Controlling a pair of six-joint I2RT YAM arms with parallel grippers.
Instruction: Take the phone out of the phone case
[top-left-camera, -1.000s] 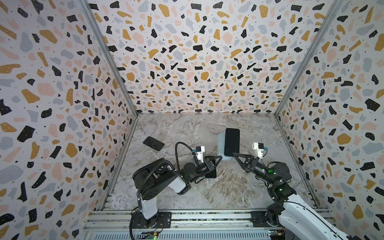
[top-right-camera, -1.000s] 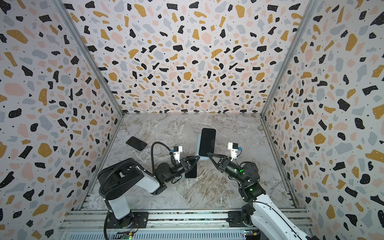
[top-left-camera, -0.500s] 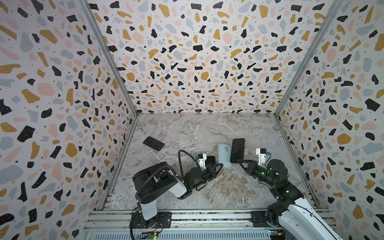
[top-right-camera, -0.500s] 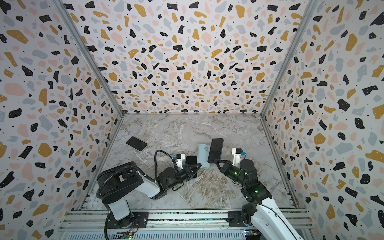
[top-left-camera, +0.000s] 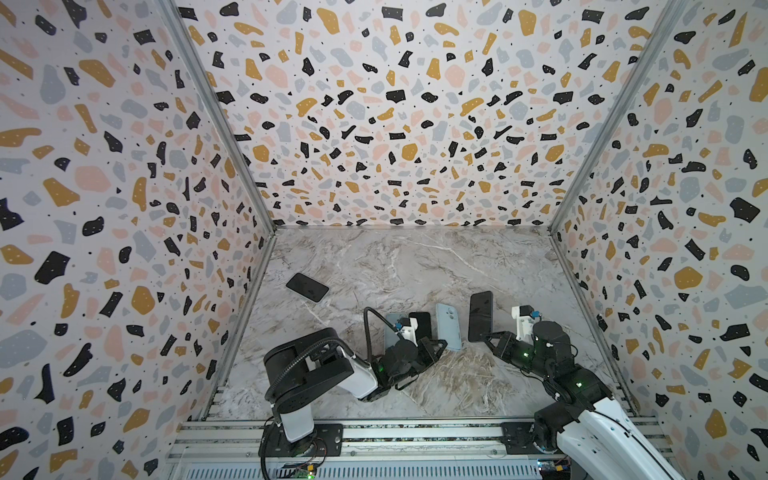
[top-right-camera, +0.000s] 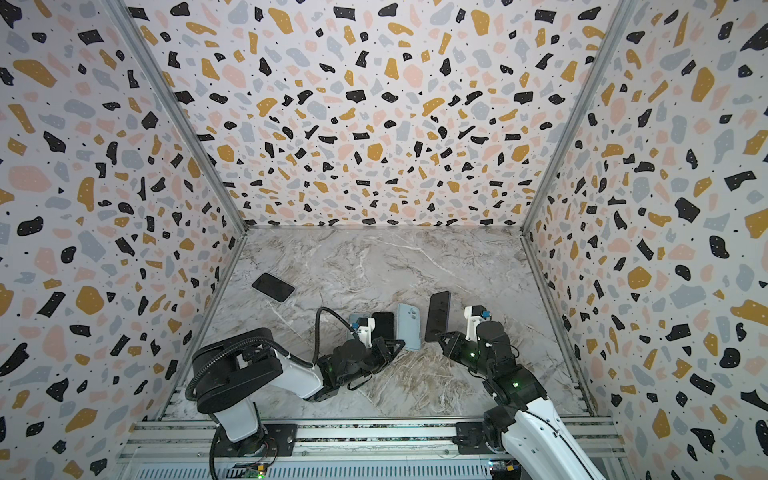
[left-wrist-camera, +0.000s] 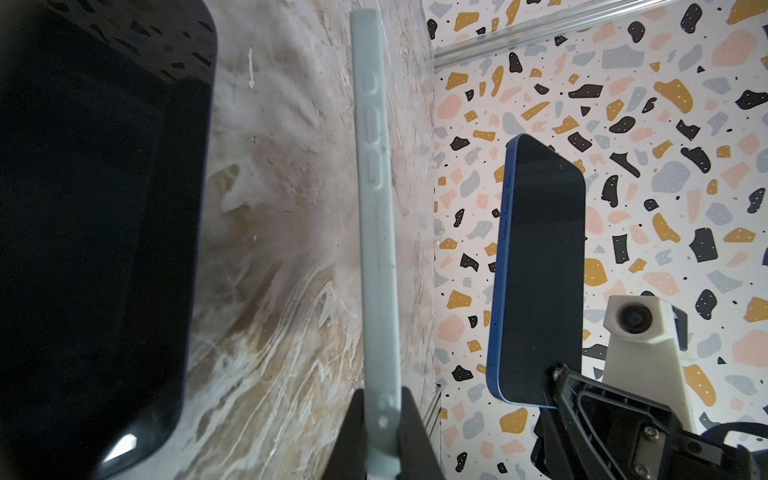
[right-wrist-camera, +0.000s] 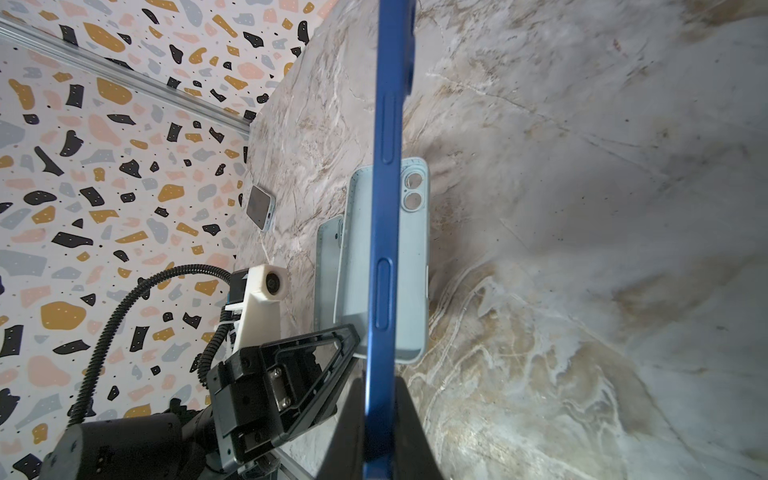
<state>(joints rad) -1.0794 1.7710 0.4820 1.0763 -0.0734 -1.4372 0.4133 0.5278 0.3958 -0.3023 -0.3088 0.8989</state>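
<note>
The light blue phone case (top-left-camera: 448, 326) (top-right-camera: 407, 326) is empty and held by its near end in my left gripper (top-left-camera: 436, 345) (left-wrist-camera: 380, 424), which is shut on it. The left wrist view shows the case edge-on (left-wrist-camera: 376, 249). The phone (top-left-camera: 481, 316) (top-right-camera: 438, 316), blue-rimmed with a dark screen, is out of the case and a small gap to its right. My right gripper (top-left-camera: 490, 338) (right-wrist-camera: 380, 415) is shut on the phone's near end (right-wrist-camera: 388, 208). The case's back with two camera holes (right-wrist-camera: 411, 270) shows behind it.
A black phone (top-left-camera: 307, 286) lies at the left of the marble table (top-left-camera: 415, 266). Another black phone (top-left-camera: 422, 324) and a light blue cased one (top-left-camera: 392, 328) lie just left of the held case, under my left wrist. Patterned walls close in three sides.
Both grippers have come down and back toward the front. The phone and case, overlapping a second ago, now stand apart side by side.
</note>
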